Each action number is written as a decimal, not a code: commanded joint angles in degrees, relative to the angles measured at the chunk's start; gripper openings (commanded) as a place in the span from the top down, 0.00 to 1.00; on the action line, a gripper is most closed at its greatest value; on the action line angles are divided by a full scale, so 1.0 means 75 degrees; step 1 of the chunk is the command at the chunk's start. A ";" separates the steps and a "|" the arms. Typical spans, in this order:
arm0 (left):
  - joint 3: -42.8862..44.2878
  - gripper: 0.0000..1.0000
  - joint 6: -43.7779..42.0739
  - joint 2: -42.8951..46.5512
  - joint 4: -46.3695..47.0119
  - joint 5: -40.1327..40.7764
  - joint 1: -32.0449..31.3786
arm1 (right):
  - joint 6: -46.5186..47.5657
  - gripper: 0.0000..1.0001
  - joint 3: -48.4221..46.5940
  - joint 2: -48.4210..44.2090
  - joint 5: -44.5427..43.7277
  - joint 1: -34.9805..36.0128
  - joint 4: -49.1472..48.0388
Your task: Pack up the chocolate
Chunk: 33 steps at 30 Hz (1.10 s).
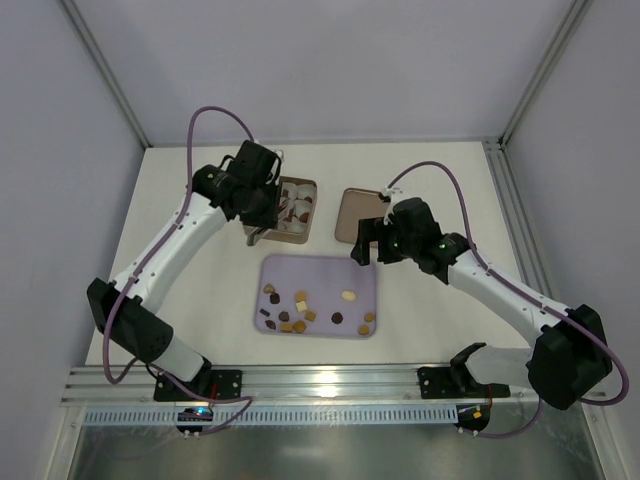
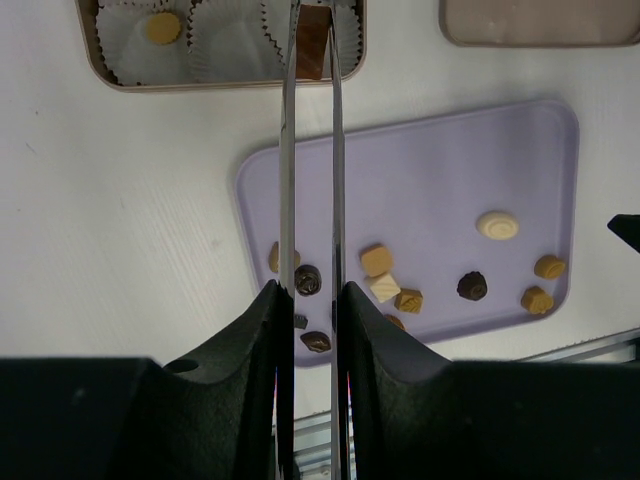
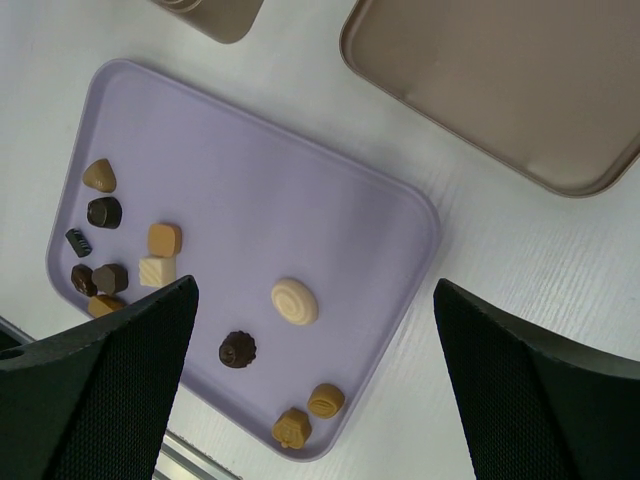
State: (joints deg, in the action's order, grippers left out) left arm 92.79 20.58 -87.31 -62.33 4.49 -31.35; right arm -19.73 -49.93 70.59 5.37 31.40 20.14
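Left gripper [image 2: 311, 20] pinching a brown square chocolate [image 2: 314, 48] above tin [image 2: 200, 85]; right gripper [image 3: 315, 290] spread wide, over lilac tray [image 3: 250, 150]

In the left wrist view, the top edge cuts off the brown tin [image 2: 200, 84] and lid [image 2: 540, 25].

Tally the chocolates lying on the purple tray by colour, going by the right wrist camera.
Caramel chocolates: 5
Brown chocolates: 5
Cream-white chocolates: 2
Total: 12 on the purple tray. More may sit hidden at the lower left of that view.
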 commanded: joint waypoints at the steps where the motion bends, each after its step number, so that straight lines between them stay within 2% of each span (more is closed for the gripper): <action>1: 0.0389 0.73 -0.0118 -0.0299 0.0060 -0.0060 0.0196 | 0.0181 0.00 -0.0409 0.0127 0.0128 0.0009 -0.0048; 12: 0.0214 0.75 -0.0259 -0.0933 0.0481 -0.0095 0.0665 | 0.0216 0.00 -0.0268 0.0174 0.0140 -0.0049 -0.0107; 25: -0.0536 0.75 -0.0306 -0.0957 0.0904 -0.0107 0.0888 | 0.0204 0.00 -0.0186 0.0397 0.0269 -0.0038 -0.0271; 33: -0.0607 0.74 -0.0353 -0.1062 0.1021 -0.0095 0.0946 | 0.0216 0.00 -0.0174 0.0432 0.0257 -0.0061 -0.0272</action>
State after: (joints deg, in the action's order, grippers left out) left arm 88.14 18.98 -95.11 -57.32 3.97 -24.80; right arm -19.05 -50.68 73.65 6.98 31.24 20.18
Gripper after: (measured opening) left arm 0.285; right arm 0.996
